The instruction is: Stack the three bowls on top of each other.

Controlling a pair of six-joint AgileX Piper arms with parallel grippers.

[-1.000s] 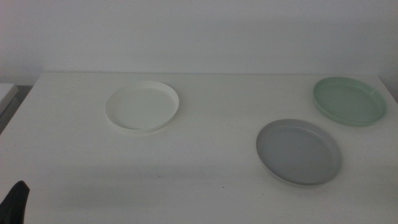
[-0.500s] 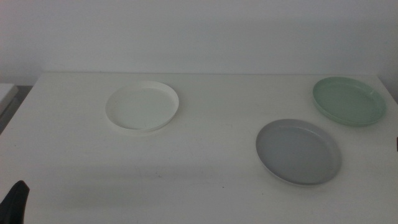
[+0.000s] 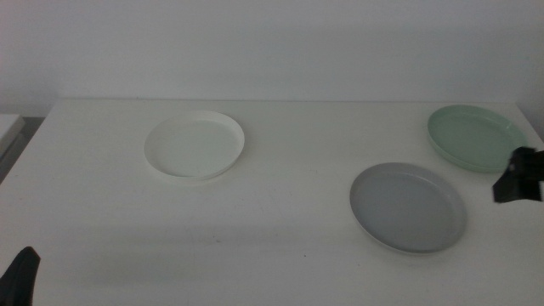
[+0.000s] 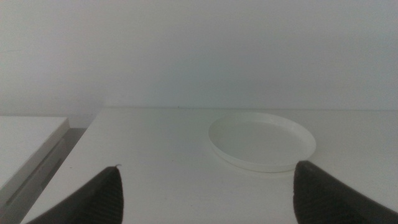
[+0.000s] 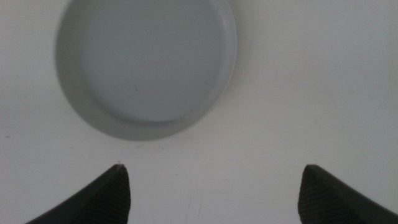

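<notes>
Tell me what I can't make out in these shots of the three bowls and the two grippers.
- Right gripper, middle view: cut off by the right edge, only a dark blurred block beside the mint green bowl.
- Left gripper, middle view: only a dark tip at the bottom edge.
- Grey bowl, right wrist view: far rim cut off by the picture edge.
- White bowl, left wrist view: rim height hard to judge against the white table.

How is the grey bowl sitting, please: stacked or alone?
Alone: the grey bowl lies flat on the table, empty, apart from the others.
</notes>
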